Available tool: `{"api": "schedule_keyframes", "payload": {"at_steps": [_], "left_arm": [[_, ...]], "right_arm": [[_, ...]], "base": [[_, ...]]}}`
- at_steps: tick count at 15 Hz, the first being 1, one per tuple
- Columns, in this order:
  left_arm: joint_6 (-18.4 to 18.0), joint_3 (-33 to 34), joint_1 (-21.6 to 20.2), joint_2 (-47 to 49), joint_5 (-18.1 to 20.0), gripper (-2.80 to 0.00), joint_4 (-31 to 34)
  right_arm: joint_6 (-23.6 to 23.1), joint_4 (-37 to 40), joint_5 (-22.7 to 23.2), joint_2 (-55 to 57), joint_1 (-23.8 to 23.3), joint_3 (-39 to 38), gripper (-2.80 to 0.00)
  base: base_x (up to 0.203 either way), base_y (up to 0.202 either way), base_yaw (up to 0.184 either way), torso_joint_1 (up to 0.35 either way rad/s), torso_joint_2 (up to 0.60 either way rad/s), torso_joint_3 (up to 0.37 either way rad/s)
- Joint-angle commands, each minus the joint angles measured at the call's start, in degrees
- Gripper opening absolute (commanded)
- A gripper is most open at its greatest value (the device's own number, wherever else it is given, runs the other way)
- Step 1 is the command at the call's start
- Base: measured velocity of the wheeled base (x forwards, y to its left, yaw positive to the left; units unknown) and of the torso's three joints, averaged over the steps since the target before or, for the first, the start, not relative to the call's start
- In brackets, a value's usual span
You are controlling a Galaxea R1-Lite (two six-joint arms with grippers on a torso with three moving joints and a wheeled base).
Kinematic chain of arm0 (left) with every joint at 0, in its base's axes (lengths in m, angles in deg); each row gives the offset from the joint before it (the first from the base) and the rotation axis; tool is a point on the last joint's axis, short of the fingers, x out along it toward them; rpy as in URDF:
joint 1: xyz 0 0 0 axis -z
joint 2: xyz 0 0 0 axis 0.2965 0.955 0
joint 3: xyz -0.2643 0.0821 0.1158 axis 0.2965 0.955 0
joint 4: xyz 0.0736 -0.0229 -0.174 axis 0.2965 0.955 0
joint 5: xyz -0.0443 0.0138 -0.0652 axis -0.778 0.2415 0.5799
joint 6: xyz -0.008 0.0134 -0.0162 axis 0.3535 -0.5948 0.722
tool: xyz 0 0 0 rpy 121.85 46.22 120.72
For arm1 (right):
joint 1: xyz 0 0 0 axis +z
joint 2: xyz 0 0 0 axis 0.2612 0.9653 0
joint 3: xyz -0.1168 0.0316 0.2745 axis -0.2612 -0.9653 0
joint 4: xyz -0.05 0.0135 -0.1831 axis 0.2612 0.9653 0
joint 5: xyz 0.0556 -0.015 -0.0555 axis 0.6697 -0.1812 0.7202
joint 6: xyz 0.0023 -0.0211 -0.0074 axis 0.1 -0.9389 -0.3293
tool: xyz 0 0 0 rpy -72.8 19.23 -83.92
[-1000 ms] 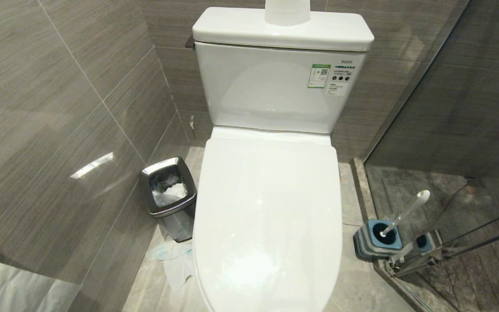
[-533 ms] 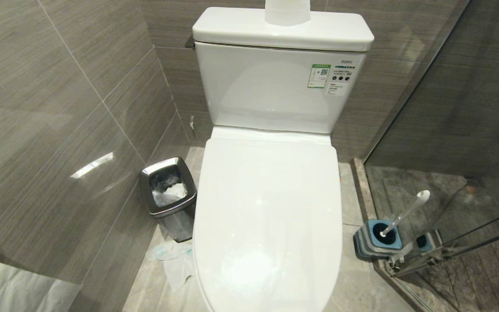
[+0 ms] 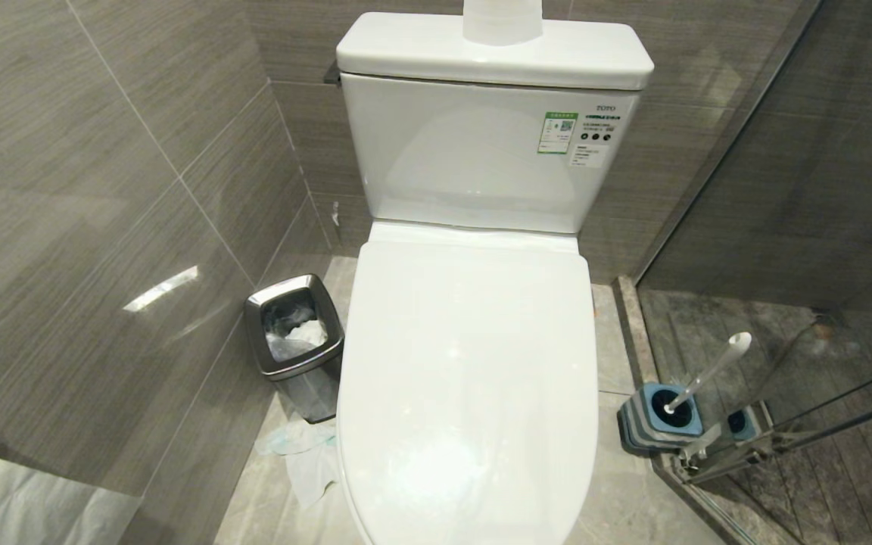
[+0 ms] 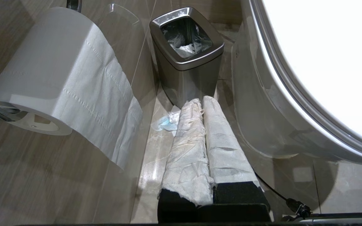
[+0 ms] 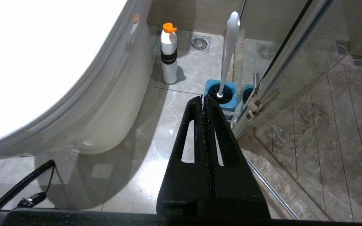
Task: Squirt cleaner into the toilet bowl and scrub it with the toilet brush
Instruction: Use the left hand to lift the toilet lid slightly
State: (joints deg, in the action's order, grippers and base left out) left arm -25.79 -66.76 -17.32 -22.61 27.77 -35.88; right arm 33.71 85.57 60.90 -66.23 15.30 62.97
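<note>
Both tools hang empty, fingers pressed together: left tool (paper-wrapped) near the bin, right tool near the toilet brush.

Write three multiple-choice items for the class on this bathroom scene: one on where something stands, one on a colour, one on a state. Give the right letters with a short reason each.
1. Where is the toilet brush?
A. On the tank
B. In its holder on the floor at the robot's right of the toilet bowl, by the glass partition
C. Inside the steel waste bin

2. What colour is the cap of the white cleaner bottle?
A. Orange
B. Green
C. Black

3. What is the state of the toilet lid?
A. Raised against the tank
B. Taken off
C. Down, covering the basin

Answers:
1 B: the head view shows the white handle leaning out of the blue-topped holder on that side.
2 A: the right wrist view shows an orange cap.
3 C: the lid lies flat and no basin shows.
</note>
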Motion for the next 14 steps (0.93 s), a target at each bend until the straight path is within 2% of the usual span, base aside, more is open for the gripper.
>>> {"api": "schedule_keyframes", "payload": {"at_steps": [1,9,14], "left_arm": [[0.1,0.0,0.0,0.0,-0.1,-2.80,0.0],[-1.4,-1.1,-0.1,0.0,0.1,-2.80,-0.6],[-3.5,-6.8,-0.1,0.0,3.6,-2.80,0.1]], "right_arm": [[0.0,0.0,0.0,0.0,0.0,-0.1,-2.80],[0.0,0.0,0.0,0.0,0.0,-0.1,-2.80],[0.0,0.0,0.0,0.0,0.0,-0.1,-2.80]], "base": [[0.000,0.000,0.000,0.000,0.00,0.000],[0.000,0.000,0.000,0.000,0.00,0.000],[0.000,0.000,0.000,0.000,0.00,0.000]]}}
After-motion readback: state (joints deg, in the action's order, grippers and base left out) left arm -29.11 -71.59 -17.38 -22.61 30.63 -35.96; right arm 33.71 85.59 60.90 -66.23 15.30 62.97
